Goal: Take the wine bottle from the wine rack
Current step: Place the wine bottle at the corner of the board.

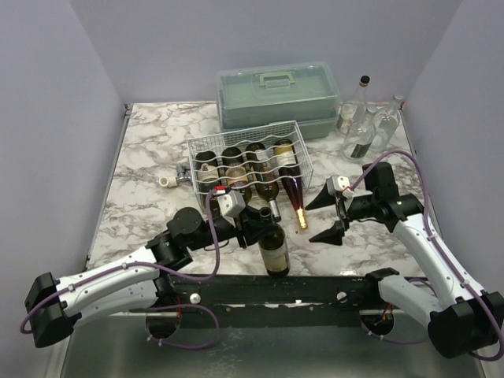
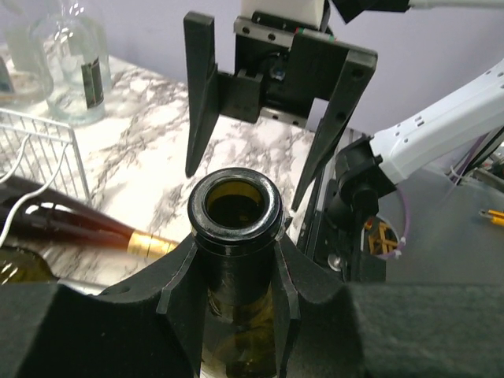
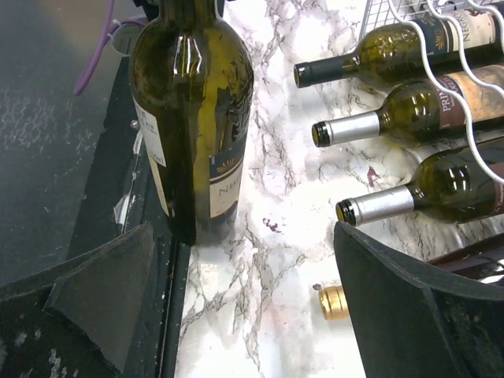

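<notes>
While level, left pincer (image 1: 266,223) round bottle (image 1: 275,253)

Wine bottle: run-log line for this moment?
wine bottle: upright, off wine rack | left gripper: shut on its neck | right gripper: open, empty

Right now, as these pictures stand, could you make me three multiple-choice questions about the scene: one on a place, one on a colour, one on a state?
1. Where is the green bottle that the left gripper holds?
A. lying flat at the back
B. upright near the front edge of the table, outside the wine rack
C. lying in the rack

2. What colour is the rack's wire?
A. white
B. black
C. red

3. How is the right gripper?
A. shut on a bottle
B. shut, empty
C. open, empty

Answers: 1 B, the top view shows it standing in front of the rack. 2 A, the wires are plainly white. 3 C, its fingers stand wide apart with nothing between them.
</notes>
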Robot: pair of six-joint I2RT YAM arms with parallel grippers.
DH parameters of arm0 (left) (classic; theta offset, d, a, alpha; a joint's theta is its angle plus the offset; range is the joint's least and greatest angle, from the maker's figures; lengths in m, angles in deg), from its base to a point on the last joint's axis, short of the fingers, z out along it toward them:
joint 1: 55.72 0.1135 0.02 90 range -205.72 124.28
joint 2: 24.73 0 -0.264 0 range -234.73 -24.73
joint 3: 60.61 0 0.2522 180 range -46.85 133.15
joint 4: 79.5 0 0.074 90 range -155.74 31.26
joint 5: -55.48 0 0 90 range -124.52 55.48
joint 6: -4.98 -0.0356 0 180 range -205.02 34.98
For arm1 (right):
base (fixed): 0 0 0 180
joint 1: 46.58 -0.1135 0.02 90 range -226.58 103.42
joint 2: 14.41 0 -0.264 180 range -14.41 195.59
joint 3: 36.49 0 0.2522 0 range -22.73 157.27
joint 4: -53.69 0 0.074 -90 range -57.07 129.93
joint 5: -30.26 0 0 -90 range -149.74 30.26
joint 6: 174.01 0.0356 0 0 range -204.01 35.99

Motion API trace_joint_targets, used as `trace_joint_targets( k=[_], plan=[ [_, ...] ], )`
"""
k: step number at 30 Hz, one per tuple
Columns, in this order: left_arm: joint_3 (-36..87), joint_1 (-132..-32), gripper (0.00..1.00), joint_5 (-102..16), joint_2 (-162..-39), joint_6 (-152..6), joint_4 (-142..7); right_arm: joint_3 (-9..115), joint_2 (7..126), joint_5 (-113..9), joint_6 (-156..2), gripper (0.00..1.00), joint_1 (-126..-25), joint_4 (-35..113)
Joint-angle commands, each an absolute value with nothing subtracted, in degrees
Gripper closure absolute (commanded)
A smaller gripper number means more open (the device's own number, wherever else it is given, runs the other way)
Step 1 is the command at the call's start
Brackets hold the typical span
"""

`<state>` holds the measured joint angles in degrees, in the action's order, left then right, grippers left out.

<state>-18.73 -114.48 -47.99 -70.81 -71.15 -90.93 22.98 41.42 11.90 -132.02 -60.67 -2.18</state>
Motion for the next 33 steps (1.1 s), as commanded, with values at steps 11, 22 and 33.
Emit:
trace_joint_targets(
  k=[11, 22, 33],
  plan=[
    [-4.8, -110.8, 1.0, -46.6, -62.9, -71.9, -67.6, 26.4, 40.6, 4.1, -125.0, 0.01, -59.3, 0.2],
    [-0.7, -109.3, 1.0, -43.2, -59.5, -74.8, -57.2, 23.7, 39.6, 2.3, -122.9, 0.01, -56.7, 2.9],
    [4.4, -107.6, 1.0, -40.6, -59.4, -78.0, -51.6, 22.4, 39.1, 0.0, -122.9, 0.01, -56.7, 4.1]
  ],
)
